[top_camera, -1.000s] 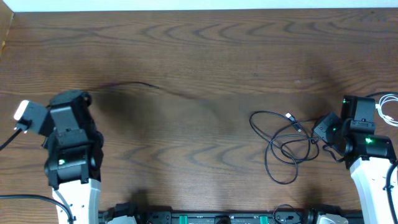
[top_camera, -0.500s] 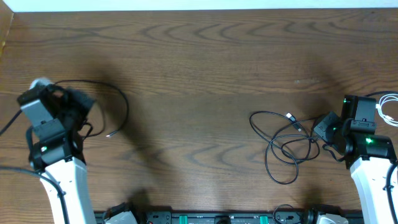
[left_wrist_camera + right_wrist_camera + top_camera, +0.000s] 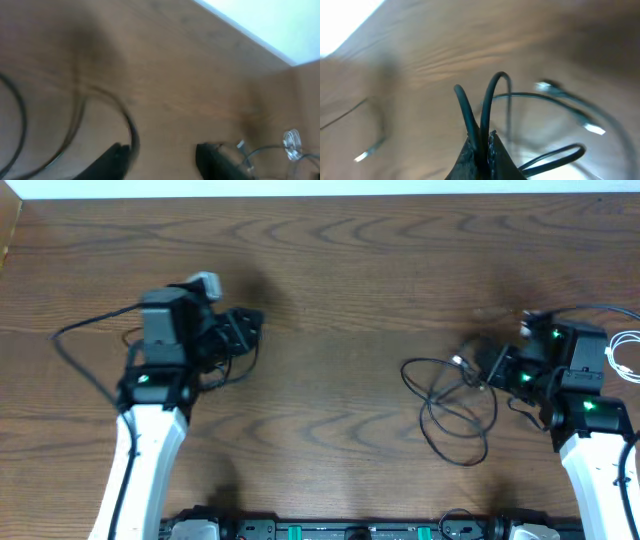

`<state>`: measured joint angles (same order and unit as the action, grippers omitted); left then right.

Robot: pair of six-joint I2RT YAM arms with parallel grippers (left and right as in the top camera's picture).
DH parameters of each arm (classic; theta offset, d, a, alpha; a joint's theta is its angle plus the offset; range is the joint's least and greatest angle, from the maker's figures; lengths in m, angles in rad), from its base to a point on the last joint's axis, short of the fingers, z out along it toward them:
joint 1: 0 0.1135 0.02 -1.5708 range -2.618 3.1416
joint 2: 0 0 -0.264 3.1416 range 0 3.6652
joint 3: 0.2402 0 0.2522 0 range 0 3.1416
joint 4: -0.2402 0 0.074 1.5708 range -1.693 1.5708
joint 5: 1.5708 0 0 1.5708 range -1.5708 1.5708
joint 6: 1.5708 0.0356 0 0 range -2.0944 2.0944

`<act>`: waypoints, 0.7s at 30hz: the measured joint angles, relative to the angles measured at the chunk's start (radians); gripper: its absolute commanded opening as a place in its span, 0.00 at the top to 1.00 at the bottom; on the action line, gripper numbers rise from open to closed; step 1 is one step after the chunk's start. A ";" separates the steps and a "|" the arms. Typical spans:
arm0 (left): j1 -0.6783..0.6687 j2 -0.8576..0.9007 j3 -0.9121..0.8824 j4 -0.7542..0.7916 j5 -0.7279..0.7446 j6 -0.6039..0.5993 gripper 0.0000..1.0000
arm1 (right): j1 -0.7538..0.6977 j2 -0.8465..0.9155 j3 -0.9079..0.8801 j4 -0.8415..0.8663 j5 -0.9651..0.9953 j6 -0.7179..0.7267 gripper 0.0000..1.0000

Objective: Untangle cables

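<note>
between the fingers of the right hand [image 3: 482, 142], which are pressed fully together, a doubled loop of the black tangle [image 3: 455, 415] is pinched. two strands rise out of the grip and arch over just ahead of the fingertips. from overhead, the rest of the tangle spreads in loose overlapping loops on the worktop [image 3: 330, 260], ahead of this hand and off to its side nearer the robot's base. a small pale plug end lies just in front of the fingers. behind the right hand, beside its arm at the worktop's edge, lies a white cable [image 3: 625, 355], well apart from the tangle.

the left hand [image 3: 162, 150] has its two fingers parted a moderate way, with bare wood showing in the gap and nothing clamped between them. a single black cable [image 3: 129, 120] curves in from ahead and runs right up to the inner side of one finger. the blur hides whether it touches. seen from overhead, this cable lies mostly beneath the hand.
</note>
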<state>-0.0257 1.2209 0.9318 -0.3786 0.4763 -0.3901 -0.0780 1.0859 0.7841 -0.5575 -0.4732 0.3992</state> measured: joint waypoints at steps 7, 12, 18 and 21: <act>-0.095 0.134 0.000 -0.006 -0.038 -0.025 0.21 | 0.030 0.000 0.000 0.034 -0.157 -0.114 0.90; -0.109 0.190 0.000 -0.016 -0.042 -0.032 0.21 | 0.037 0.000 0.000 -0.080 -0.135 -0.138 0.76; -0.109 0.212 0.000 -0.019 -0.049 -0.032 0.20 | 0.074 0.001 0.000 -0.260 0.010 -0.109 0.36; -0.109 0.213 0.000 -0.020 -0.049 -0.032 0.20 | 0.092 0.011 0.000 -0.309 0.076 -0.073 0.07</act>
<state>-0.1349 1.4338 0.9318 -0.3985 0.4271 -0.4221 0.0143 1.0966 0.7841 -0.8661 -0.3969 0.3264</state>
